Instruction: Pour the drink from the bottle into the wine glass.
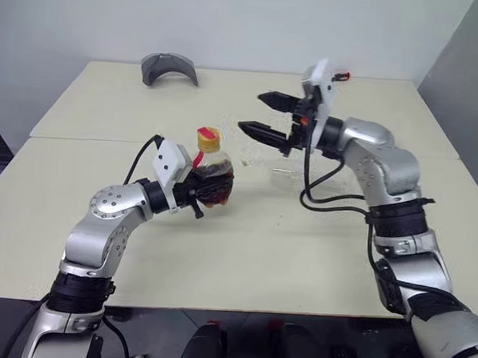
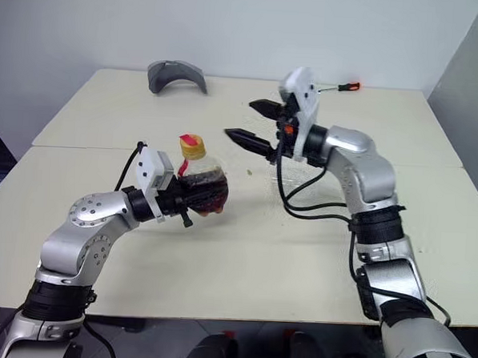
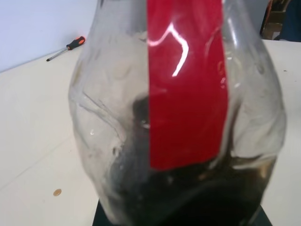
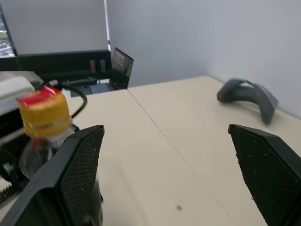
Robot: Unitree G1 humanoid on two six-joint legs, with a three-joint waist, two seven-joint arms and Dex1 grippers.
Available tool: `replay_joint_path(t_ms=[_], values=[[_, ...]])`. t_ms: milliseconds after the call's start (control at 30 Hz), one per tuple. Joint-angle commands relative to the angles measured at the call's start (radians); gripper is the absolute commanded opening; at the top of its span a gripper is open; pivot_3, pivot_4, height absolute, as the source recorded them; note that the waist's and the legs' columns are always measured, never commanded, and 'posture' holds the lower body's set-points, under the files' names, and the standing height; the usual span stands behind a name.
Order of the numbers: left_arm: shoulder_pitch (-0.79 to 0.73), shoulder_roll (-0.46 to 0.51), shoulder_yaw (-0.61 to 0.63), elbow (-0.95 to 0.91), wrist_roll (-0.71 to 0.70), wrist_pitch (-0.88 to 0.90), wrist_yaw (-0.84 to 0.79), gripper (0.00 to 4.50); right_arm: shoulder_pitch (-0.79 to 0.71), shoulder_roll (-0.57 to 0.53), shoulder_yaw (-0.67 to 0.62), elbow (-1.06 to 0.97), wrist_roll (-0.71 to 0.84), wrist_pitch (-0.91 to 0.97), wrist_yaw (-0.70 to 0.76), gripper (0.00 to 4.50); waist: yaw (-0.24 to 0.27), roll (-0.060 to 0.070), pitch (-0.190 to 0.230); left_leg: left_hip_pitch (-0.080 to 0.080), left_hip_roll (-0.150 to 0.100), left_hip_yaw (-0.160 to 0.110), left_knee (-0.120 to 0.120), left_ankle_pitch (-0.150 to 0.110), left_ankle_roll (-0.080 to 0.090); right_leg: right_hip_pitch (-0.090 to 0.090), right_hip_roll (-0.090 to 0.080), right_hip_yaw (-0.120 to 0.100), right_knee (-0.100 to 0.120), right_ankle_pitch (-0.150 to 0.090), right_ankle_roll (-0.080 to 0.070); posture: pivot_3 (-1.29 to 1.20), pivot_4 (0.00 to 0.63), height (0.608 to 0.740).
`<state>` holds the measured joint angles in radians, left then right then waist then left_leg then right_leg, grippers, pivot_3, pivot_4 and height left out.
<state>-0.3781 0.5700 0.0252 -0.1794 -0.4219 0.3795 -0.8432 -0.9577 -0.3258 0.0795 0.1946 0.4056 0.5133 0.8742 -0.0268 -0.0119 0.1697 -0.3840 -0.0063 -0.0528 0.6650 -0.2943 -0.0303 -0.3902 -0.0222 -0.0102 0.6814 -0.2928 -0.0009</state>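
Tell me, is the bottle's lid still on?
On. The yellow cap sits on the bottle, held upright by the left gripper.

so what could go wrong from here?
1. The yellow cap is on the bottle; tipping now pours nothing.
2. The open right gripper is beside the cap, not around it; closing there could miss or knock the bottle in the left gripper.
3. The wine glass sits under the right arm and could get swept.
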Motion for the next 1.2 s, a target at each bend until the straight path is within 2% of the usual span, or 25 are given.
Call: replay_joint_path(t_ms=[33, 567, 1200], values=[[-0.031, -0.004, 0.007, -0.020, -0.003, -0.037, -0.012, 0.77, 0.005, -0.003, -0.004, -0.036, 0.006, -0.004, 0.018, 4.50, -0.005, 0.000, 0.000, 0.000, 0.000, 0.000, 0.000, 0.000, 0.000, 0.000, 0.000, 0.000, 0.000, 0.000, 0.000, 0.00, 0.150, 0.740], [-0.047, 0.003, 0.010, -0.008, 0.005, -0.046, -0.032, 0.76, 0.028, 0.112, 0.060, -0.184, 0.113, 0.088, 0.089, 4.50, -0.003, 0.000, 0.000, 0.000, 0.000, 0.000, 0.000, 0.000, 0.000, 0.000, 0.000, 0.000, 0.000, 0.000, 0.000, 0.00, 0.150, 0.740], [-0.043, -0.002, 0.000, -0.016, 0.012, -0.050, -0.042, 0.76, -0.035, 0.225, 0.073, -0.056, -0.011, -0.100, 0.007, 4.50, -0.004, 0.000, 0.000, 0.000, 0.000, 0.000, 0.000, 0.001, -0.001, 0.000, 0.000, 0.000, 0.001, 0.000, 0.000, 0.00, 0.150, 0.740]])
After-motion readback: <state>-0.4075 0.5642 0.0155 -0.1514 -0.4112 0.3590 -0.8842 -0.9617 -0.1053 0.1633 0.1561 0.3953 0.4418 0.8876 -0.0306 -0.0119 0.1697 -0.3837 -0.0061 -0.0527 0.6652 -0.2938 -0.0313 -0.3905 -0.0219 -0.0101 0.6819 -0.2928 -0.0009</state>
